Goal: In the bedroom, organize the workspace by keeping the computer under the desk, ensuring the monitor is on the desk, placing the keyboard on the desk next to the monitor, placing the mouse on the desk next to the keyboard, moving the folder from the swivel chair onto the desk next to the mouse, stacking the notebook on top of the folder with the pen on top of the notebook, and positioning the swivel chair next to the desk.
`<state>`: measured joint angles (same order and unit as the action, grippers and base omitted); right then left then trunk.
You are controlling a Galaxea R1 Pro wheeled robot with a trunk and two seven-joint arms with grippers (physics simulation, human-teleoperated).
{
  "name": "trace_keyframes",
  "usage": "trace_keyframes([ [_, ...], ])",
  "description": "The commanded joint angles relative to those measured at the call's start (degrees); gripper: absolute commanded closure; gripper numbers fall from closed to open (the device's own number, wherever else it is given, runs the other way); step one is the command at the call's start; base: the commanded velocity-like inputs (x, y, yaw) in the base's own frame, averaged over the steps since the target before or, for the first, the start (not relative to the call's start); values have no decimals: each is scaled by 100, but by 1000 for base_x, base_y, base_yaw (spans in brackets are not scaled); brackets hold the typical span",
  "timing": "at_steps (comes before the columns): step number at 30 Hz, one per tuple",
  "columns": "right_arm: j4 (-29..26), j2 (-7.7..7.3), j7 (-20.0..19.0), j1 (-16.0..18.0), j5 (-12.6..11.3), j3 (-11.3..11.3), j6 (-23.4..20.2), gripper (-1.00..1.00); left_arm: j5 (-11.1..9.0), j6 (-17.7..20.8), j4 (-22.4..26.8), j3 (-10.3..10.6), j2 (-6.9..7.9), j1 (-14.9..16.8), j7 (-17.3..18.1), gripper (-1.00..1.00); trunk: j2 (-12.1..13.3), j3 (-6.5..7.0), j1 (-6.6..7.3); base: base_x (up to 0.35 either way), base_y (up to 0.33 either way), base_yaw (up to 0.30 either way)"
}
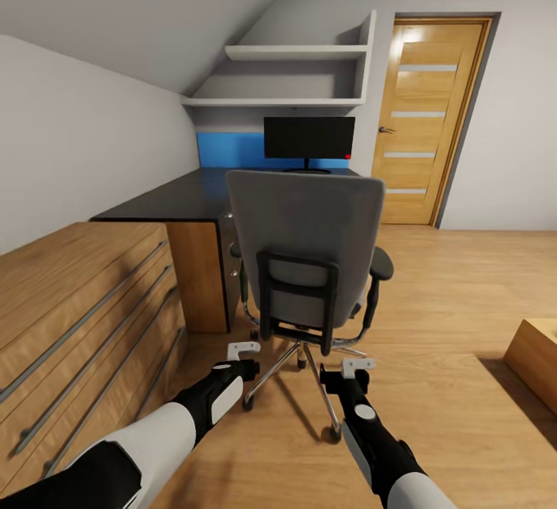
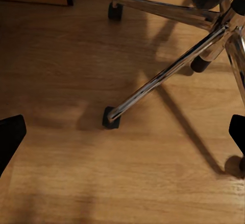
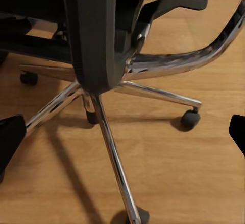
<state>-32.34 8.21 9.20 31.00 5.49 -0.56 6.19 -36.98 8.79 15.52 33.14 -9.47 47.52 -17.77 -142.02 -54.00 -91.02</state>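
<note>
Approaching the swivel chair point(image 1: 305, 250) from behind appears to be the step in hand; it is standing just in front of the counter point(image 1: 182, 196), backrest toward the robot. One counter is carrying one monitor point(image 1: 309, 138) at its far end. Both hands are hovering low near the chair's base: left hand point(image 1: 243, 350) and right hand point(image 1: 357, 367), fingers apart, holding nothing. Next, reaching the folder is likely requiring a route round the backrest.
</note>
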Motion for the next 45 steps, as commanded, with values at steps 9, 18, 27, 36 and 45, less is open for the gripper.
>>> trace_keyframes([
  [9,8,15,33,4,53,-14,0,-100,-38,26,12,58,-30,3,-42,-100,-2,-6,0,219,0,0],
  [18,9,30,30,5,49,-15,-3,-100,-38,26,12,59,-37,3,-42,-100,-2,-6,0,66,0,0],
  [27,9,32,29,4,49,-15,-4,-100,-38,26,12,60,-37,3,-42,-100,-2,-6,0,232,0,0],
  [36,4,25,38,4,44,-8,4,-100,-38,26,12,61,-37,3,-42,-100,-2,2,0,59,0,-20],
  [45,0,15,38,7,40,3,5,-100,-38,29,12,61,-46,3,-42,-100,-2,55,0,1,0,-162],
])
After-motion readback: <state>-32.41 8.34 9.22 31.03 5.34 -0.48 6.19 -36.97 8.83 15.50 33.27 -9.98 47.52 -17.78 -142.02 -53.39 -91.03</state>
